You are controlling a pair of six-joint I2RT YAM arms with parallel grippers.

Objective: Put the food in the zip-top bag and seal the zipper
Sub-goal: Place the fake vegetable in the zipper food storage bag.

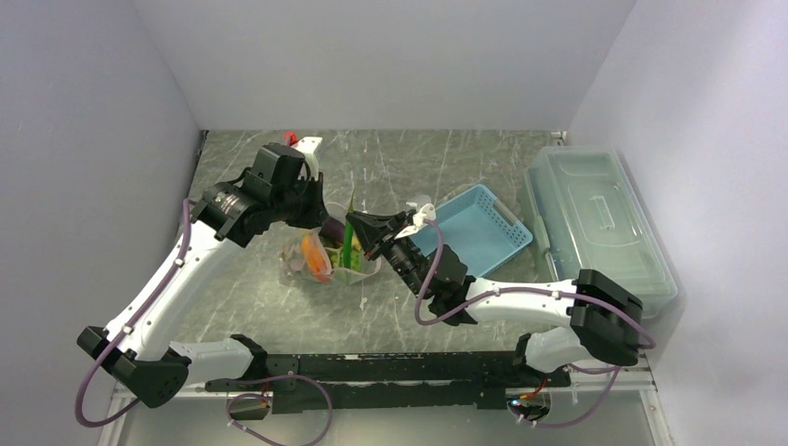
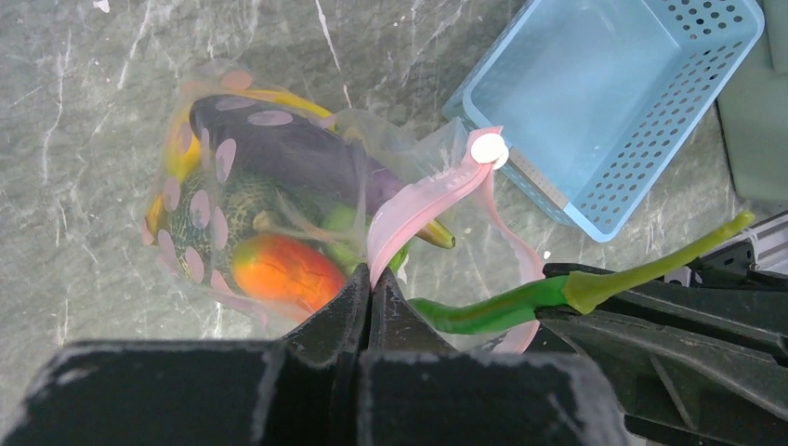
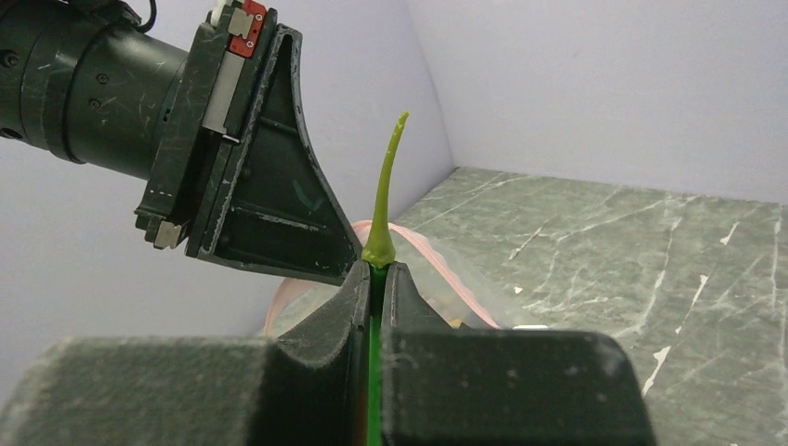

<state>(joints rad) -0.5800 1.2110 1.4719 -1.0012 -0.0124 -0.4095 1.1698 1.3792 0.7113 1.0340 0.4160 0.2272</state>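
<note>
Left of midway between the worktop's side edges, our left gripper (image 2: 372,283) pinched the zipper (image 2: 418,206); our right gripper (image 3: 376,274) pinched the green pod (image 3: 381,218).

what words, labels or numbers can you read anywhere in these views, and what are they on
None can be read.
Red tag on the left arm: small pale marks, too small to read.
Bag: pink dots only, no words.
Basket: no label shows.
Box: no label shows.
</note>
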